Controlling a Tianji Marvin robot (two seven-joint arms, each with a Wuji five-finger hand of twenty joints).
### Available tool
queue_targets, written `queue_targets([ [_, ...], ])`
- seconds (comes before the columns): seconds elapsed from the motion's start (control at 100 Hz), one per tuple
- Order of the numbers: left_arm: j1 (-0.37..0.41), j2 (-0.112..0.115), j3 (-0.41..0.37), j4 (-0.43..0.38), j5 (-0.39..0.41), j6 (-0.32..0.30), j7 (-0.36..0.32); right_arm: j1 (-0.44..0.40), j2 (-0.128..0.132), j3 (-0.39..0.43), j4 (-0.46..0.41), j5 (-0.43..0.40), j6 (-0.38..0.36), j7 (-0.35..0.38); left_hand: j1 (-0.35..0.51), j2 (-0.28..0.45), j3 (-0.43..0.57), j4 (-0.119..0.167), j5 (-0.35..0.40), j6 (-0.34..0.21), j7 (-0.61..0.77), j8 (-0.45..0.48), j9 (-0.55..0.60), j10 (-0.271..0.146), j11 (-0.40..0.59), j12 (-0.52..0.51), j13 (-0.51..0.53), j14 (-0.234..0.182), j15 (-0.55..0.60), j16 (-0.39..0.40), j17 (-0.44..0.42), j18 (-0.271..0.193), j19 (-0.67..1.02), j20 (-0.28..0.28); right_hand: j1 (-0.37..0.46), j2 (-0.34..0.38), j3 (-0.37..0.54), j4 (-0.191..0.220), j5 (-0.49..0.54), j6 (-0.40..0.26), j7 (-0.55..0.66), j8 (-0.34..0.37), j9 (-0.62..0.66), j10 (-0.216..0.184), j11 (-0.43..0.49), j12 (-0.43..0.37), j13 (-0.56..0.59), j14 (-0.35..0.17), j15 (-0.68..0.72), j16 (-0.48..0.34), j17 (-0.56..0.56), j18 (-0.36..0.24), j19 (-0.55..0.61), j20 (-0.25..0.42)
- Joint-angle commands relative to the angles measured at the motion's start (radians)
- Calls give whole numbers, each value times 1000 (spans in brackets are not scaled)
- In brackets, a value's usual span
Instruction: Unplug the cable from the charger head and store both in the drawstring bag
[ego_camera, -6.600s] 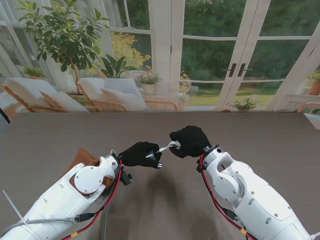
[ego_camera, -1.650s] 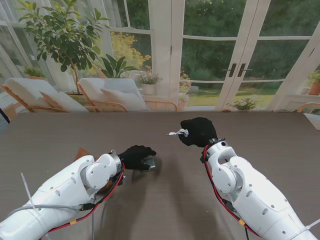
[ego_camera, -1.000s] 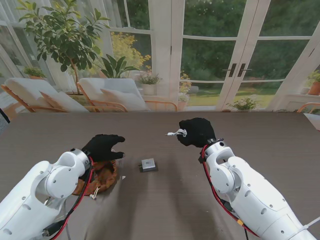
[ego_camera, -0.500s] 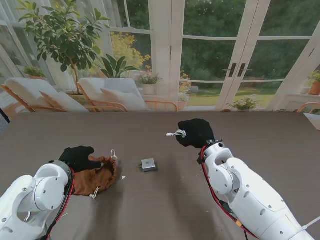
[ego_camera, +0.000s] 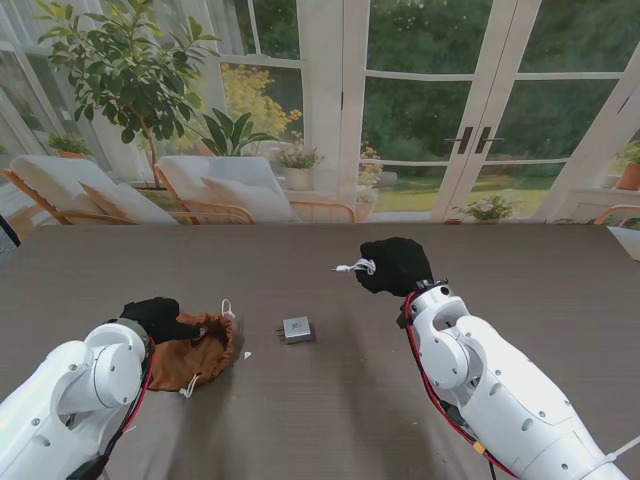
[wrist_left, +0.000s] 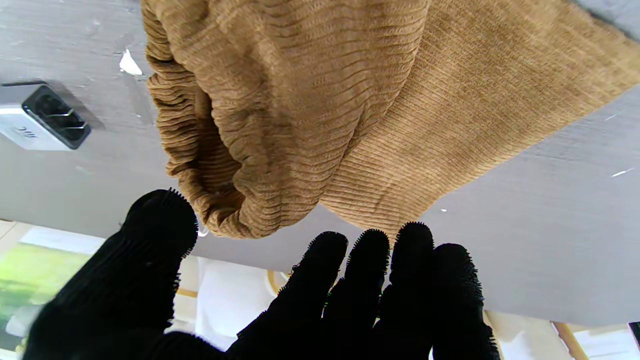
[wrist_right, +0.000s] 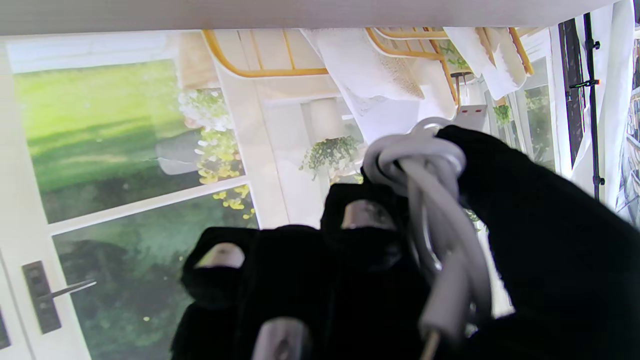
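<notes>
Glass doors and garden greenery lie beyond a dark grey table that carries the working scene. Left hand: rests at the far-left edge of the brown drawstring bag, which lies crumpled on the table. In the left wrist view the fingers are extended and close together, the thumb spread to one side, nothing gripped; the bag's gathered mouth sits just beyond the fingertips, and whether any finger actually touches the fabric cannot be settled from these views. Charger head: a small grey block lying free on the table just to the right of the bag, apart from both hands, its two prongs visible in the left wrist view. Right hand: raised over the table's far middle, fingers curled tight around the coiled white cable, a short end of which projects leftward from the fist.
</notes>
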Motion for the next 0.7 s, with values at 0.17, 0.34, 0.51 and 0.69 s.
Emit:
queue_targets([
  [0.17,-38,5,39,43,11,32,-45,-13,0,8,-15,-1,-4,20,-67,-24,18,0,55,16,136,112,69,32,77,68,79,51,104,40,56,29,161,-8,91,65,87,70,13,-68,82,25,72,124,82,9,8,-145,71,12,552,-71,244,34],
  [0.34,-69,7,71,78,11,45,-49,-20,2,15,-21,-2,-7,25,-77,-23,36,-3,76,-10,339,247,114,17,198,159,145,53,199,79,128,50,221,8,89,65,87,71,13,-68,82,25,72,122,82,9,8,-145,71,12,552,-71,244,34],
  [0.51,-98,7,107,121,-6,58,-37,-24,3,22,-27,-4,-8,31,-80,-30,70,-5,114,-34,517,323,199,-5,318,225,250,53,303,110,241,87,280,42,89,66,87,71,13,-68,82,24,72,122,82,9,8,-144,71,12,552,-71,244,35],
  [0.69,-123,2,139,173,-36,54,9,-27,5,26,-31,-7,-10,36,-9,6,195,13,220,-78,655,365,347,-54,458,323,404,34,458,145,384,130,374,63,88,66,87,72,13,-68,82,24,72,122,82,9,8,-143,71,12,552,-71,244,35],
])
